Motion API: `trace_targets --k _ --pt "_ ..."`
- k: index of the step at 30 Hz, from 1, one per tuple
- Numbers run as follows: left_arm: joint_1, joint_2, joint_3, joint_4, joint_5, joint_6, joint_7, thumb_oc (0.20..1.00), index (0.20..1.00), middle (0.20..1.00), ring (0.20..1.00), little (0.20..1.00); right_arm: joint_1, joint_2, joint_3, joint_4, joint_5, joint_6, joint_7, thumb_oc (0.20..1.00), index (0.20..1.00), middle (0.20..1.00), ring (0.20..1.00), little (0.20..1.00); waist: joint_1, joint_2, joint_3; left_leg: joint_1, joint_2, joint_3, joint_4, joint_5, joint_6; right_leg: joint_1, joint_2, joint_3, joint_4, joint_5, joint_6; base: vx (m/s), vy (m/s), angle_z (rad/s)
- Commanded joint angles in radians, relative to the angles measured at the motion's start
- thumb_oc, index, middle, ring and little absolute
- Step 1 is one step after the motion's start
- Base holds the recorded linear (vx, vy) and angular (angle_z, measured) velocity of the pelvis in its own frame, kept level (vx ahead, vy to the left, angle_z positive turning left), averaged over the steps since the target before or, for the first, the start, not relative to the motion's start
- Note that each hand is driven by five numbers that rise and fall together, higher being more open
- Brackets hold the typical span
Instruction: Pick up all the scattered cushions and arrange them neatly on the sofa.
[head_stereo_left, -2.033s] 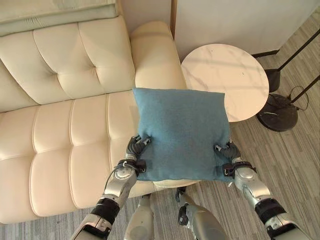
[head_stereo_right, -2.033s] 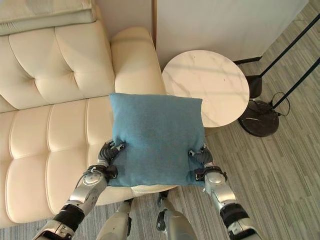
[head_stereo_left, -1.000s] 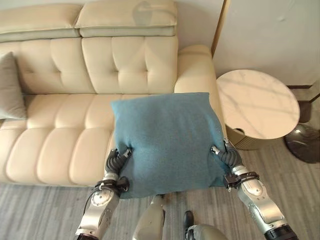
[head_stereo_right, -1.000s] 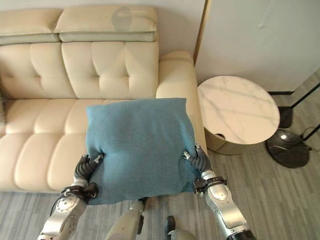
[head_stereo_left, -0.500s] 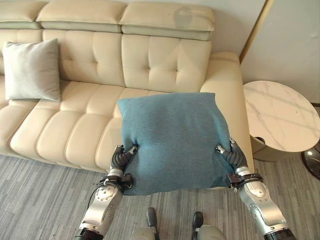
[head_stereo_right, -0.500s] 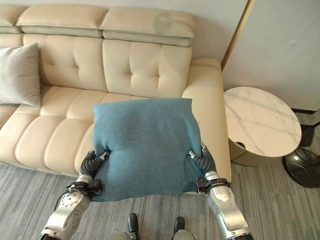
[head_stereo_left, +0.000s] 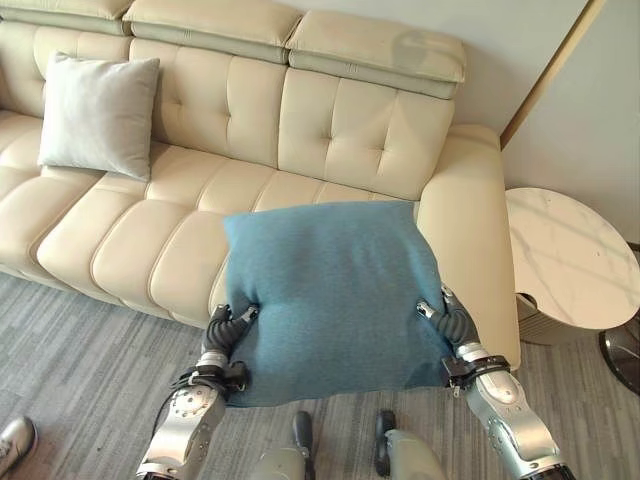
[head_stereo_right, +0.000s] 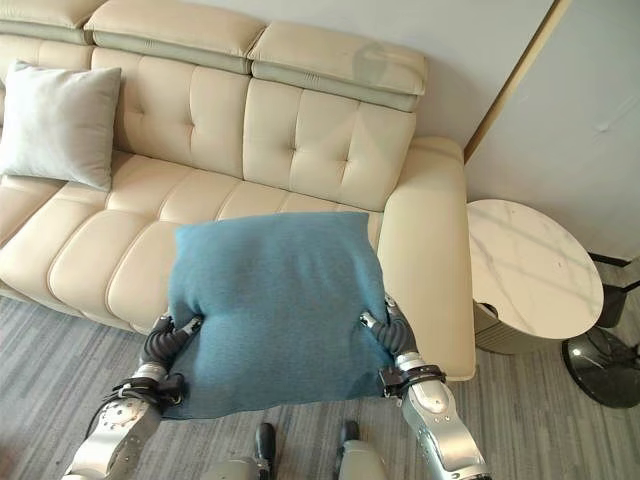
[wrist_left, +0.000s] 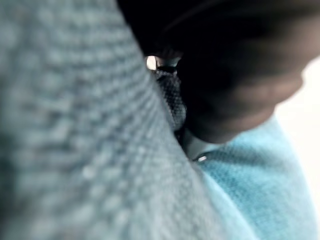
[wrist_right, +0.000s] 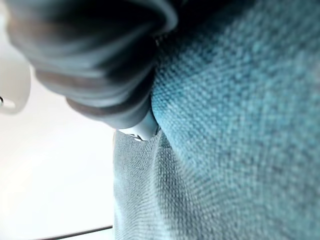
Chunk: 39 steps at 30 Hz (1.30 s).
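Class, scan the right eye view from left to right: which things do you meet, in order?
Grey cushion → left hand → blue cushion → right hand → sofa armrest → round marble side table.

Before you, a cream tufted sofa (head_stereo_left: 300, 140), a grey cushion (head_stereo_left: 98, 115) propped upright against its backrest toward your left, grey wood-grain floor (head_stereo_left: 80, 340) in front, a round marble side table (head_stereo_left: 575, 262) standing just beside the sofa's right armrest.

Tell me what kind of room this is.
Likely a living room or lounge: a cream tufted leather sofa against the wall, a grey cushion propped on it, a round marble-topped side table beside its armrest, and wood-look plank flooring.
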Motion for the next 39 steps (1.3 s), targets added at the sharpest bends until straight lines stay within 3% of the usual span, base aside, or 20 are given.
trace_targets --k 1,3,5,8,10,13,14,16,19,21,25,35,39 --pt "-0.061 -0.015 -0.029 -0.115 0.057 -0.072 -0.063 0.200 0.200 0.200 0.200 0.200 -0.065 0.018 -0.001 -0.115 0.046 -0.104 0.057 0.200 0.200 0.200 0.200 0.200 -0.034 0.021 -0.001 0.140 -0.061 -0.058 0.041 -0.190 -0.081 0.095 0.036 -0.068 -0.153 0.062 0.023 0.20 -0.024 0.25" --pt "-0.057 -0.018 -0.031 -0.114 0.062 -0.075 -0.070 0.200 0.200 0.200 0.200 0.200 -0.045 0.011 -0.006 -0.125 0.047 -0.106 0.066 0.200 0.200 0.200 0.200 0.200 -0.045 0.020 -0.002 0.171 -0.066 -0.074 0.039 -0.208 -0.090 0.087 0.032 -0.094 -0.174 0.070 0.026 0.24 -0.059 0.30" --pt "-0.049 -0.028 -0.042 -0.119 0.070 -0.073 -0.077 0.200 0.200 0.200 0.200 0.200 -0.023 0.008 -0.011 -0.129 0.055 -0.112 0.069 0.200 0.200 0.200 0.200 0.200 -0.053 0.019 -0.011 0.189 -0.069 -0.084 0.058 -0.218 -0.103 0.112 0.036 -0.069 -0.185 0.087 0.011 0.31 -0.109 0.25" --pt "-0.034 -0.039 -0.045 -0.125 0.071 -0.077 -0.087 0.200 0.200 0.200 0.200 0.200 -0.007 -0.018 -0.041 -0.124 0.049 -0.120 0.062 0.200 0.200 0.200 0.200 0.200 -0.072 0.043 -0.050 0.194 0.000 -0.049 0.164 -0.175 -0.170 0.179 0.052 -0.084 -0.215 0.097 -0.008 0.32 -0.160 0.38" --pt "-0.031 -0.043 -0.047 -0.126 0.069 -0.079 -0.091 0.200 0.200 0.200 0.200 0.200 -0.013 -0.030 -0.045 -0.119 0.051 -0.120 0.056 0.200 0.200 0.200 0.200 0.200 -0.077 0.040 -0.059 0.156 0.026 -0.017 0.258 -0.139 -0.186 0.218 0.056 -0.079 -0.248 0.085 -0.019 0.18 -0.096 0.18" --pt "-0.035 -0.052 -0.047 -0.119 0.063 -0.075 -0.088 0.200 0.200 0.200 0.200 0.200 -0.019 -0.045 -0.049 -0.107 0.047 -0.111 0.046 0.200 0.200 0.200 0.200 0.200 -0.070 0.029 -0.056 0.082 0.045 0.009 0.268 -0.145 -0.167 0.254 0.051 -0.049 -0.269 0.057 -0.025 0.12 -0.024 -0.25" --pt "-0.033 -0.053 -0.048 -0.122 0.067 -0.072 -0.091 0.200 0.200 0.200 0.200 0.200 -0.017 -0.049 -0.055 -0.109 0.042 -0.110 0.041 0.200 0.200 0.200 0.200 0.200 -0.066 0.024 -0.057 0.060 0.052 0.012 0.246 -0.168 -0.158 0.262 0.046 -0.036 -0.270 0.049 -0.022 0.15 0.022 -0.50" --pt "-0.035 -0.050 -0.047 -0.129 0.073 -0.069 -0.091 0.200 0.200 0.200 0.200 0.200 -0.017 -0.050 -0.063 -0.113 0.033 -0.110 0.034 0.200 0.200 0.200 0.200 0.200 -0.063 0.016 -0.052 0.016 0.060 -0.004 0.190 -0.166 -0.156 0.271 0.039 -0.014 -0.265 0.038 -0.022 0.13 0.050 -0.31" --pt "-0.047 -0.052 -0.047 -0.130 0.073 -0.074 -0.080 0.200 0.200 0.200 0.200 0.200 -0.025 -0.048 -0.062 -0.106 0.019 -0.112 0.021 0.200 0.200 0.200 0.200 0.200 -0.043 0.022 -0.032 -0.049 0.066 -0.065 0.098 -0.072 -0.176 0.290 0.048 0.024 -0.265 0.023 -0.027 0.10 0.077 -0.35" --pt "-0.053 -0.054 -0.043 -0.134 0.071 -0.081 -0.068 0.200 0.200 0.200 0.200 0.200 -0.036 -0.052 -0.063 -0.099 -0.006 -0.115 0.003 0.200 0.200 0.200 0.200 0.200 -0.032 0.029 -0.022 -0.083 0.065 -0.109 0.077 -0.041 -0.184 0.300 0.052 0.051 -0.261 0.014 -0.030 0.08 0.083 -0.48" --pt "-0.060 -0.046 -0.039 -0.133 0.069 -0.086 -0.057 0.200 0.200 0.200 0.200 0.200 -0.072 -0.053 -0.054 -0.061 -0.053 -0.101 -0.014 0.200 0.200 0.200 0.200 0.200 -0.031 0.065 -0.037 -0.032 0.056 -0.106 0.020 -0.042 -0.169 0.321 0.032 0.111 -0.256 0.006 -0.021 0.18 0.244 -0.59" --pt "-0.199 0.019 -0.011 -0.085 0.099 -0.116 0.012 0.200 0.200 0.200 0.200 0.200 -0.226 0.007 -0.035 -0.009 -0.065 -0.111 -0.066 0.200 0.200 0.200 0.200 0.200 -0.016 0.067 -0.003 -0.123 0.003 -0.041 0.077 -0.082 -0.120 0.199 -0.024 0.191 -0.228 0.047 0.017 -0.02 0.154 -0.21" --pt "-0.346 0.034 -0.030 -0.019 0.122 -0.153 0.113 0.200 0.200 0.200 0.200 0.200 -0.420 0.070 0.031 0.027 -0.101 -0.139 -0.150 0.200 0.200 0.200 0.200 0.200 -0.009 0.058 0.023 -0.190 -0.010 -0.024 0.102 -0.091 -0.108 0.113 -0.027 0.222 -0.221 0.081 0.026 -0.07 0.071 -0.16"
